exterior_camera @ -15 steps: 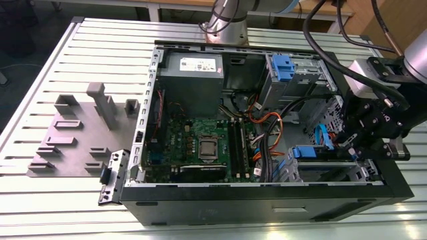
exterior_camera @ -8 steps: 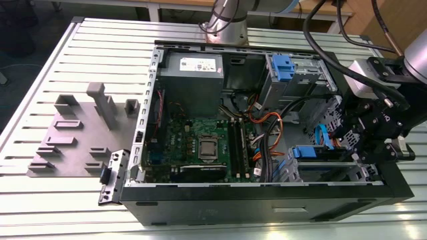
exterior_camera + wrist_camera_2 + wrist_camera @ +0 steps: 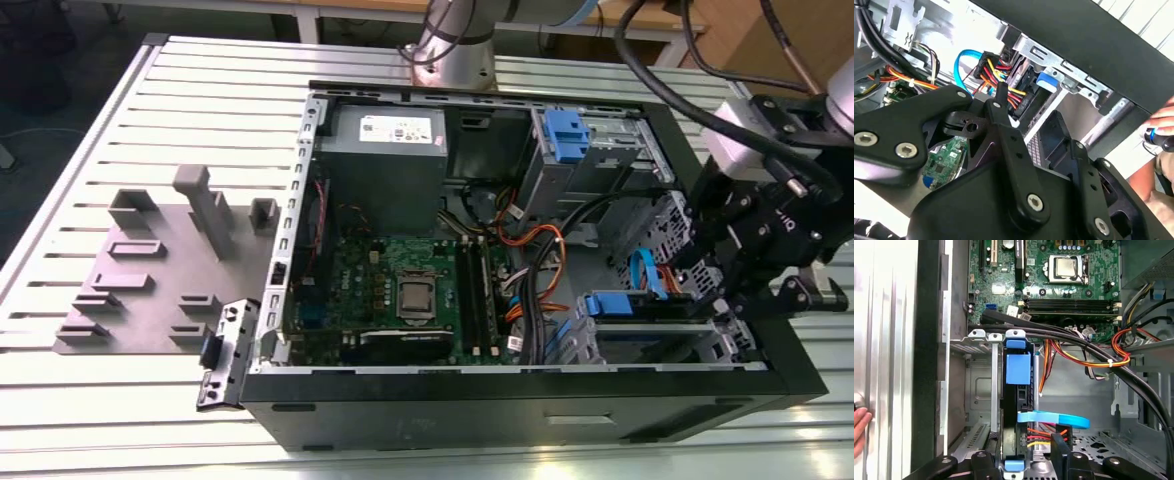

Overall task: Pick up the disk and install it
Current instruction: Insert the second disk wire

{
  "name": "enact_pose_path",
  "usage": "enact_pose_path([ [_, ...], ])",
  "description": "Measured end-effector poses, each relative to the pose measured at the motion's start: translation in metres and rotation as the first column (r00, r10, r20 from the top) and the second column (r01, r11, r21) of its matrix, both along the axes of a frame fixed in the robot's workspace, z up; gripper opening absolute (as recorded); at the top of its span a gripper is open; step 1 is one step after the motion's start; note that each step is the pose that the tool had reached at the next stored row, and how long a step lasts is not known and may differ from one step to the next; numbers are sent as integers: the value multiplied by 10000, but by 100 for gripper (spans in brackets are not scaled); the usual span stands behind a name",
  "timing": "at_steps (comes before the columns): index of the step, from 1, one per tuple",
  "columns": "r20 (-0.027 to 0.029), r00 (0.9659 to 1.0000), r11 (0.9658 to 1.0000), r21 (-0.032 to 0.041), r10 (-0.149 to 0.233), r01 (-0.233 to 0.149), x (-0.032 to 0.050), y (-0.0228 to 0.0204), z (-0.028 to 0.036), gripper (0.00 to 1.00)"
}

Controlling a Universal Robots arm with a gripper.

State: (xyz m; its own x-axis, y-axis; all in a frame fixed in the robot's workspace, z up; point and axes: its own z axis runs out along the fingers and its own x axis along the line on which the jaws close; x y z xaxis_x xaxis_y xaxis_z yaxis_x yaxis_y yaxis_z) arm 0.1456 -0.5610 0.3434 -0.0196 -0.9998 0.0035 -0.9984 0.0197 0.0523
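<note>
The disk (image 3: pixel 1018 369) stands on edge in its bright blue carrier inside the metal drive cage (image 3: pixel 979 335). Its blue tab sits level with the cage's opening toward the motherboard. In the exterior view the disk (image 3: pixel 607 302) sits in the lower bay at the case's right side. My gripper (image 3: pixel 1026 455) is open and straddles the disk's near end. One finger lies close against the disk, and the other finger (image 3: pixel 1059 450) stands apart, with orange and yellow wires in the gap. In the exterior view my gripper (image 3: pixel 731 300) hangs over the case's right edge.
A blue flat cable (image 3: pixel 1054 418) loops beside the disk, and black cables (image 3: pixel 1079 347) cross above the cage. The grey power-supply box (image 3: pixel 387 135) and another blue carrier (image 3: pixel 567 135) sit at the back. A person's hand (image 3: pixel 859 422) rests outside the case wall. A grey fixture plate (image 3: pixel 174 270) lies on the exterior view's left.
</note>
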Motion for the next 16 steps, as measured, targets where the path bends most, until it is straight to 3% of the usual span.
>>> enact_pose_path([
  [4,0,10000,10000,0,1,-1,0,0,70,53],
  [11,0,10000,10000,1,2,-2,-2,0,73,53],
  [16,0,10000,10000,2,1,-1,-55,1,68,53],
])
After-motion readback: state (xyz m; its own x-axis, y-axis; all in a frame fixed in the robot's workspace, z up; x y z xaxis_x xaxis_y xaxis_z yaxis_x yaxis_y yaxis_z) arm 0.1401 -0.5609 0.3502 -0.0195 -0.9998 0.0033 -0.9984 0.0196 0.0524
